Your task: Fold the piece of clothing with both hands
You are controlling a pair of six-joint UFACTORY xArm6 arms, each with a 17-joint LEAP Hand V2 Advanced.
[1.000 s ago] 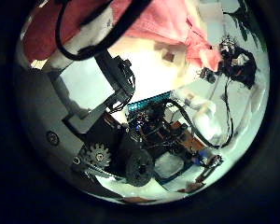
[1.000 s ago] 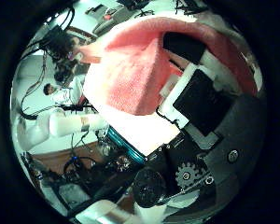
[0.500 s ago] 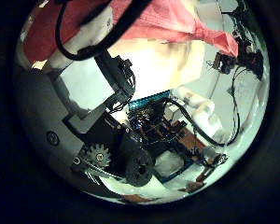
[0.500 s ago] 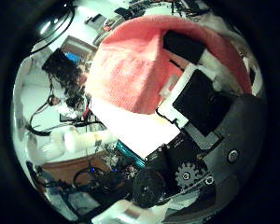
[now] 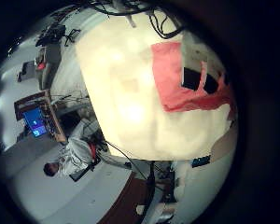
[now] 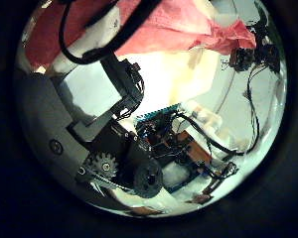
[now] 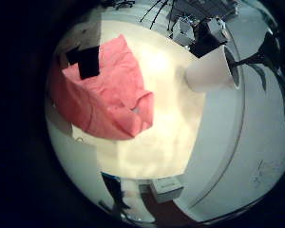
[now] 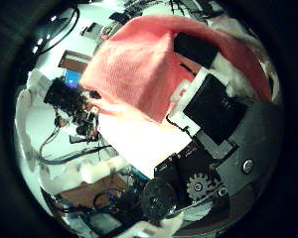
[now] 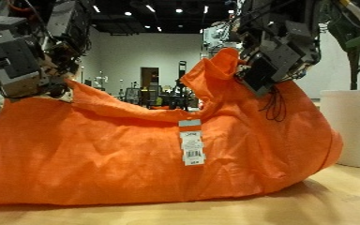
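Above the desk [image 9: 342,192] I held the orange garment [image 9: 130,150] up, its lower edge resting on the wood and a white label [image 9: 190,141] hanging at its middle. My left hand [image 9: 37,47] pinched one top corner in curled fingers [image 9: 66,84]; my right hand [image 9: 274,42] gripped the other.

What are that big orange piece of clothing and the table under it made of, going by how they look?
The orange garment looks like soft woven or knitted cloth, matte: it sags in loose folds between the two hands and has a hanging white price tag. The table looks like light wood or wood laminate, smooth with a faint sheen; which of the two I cannot tell.
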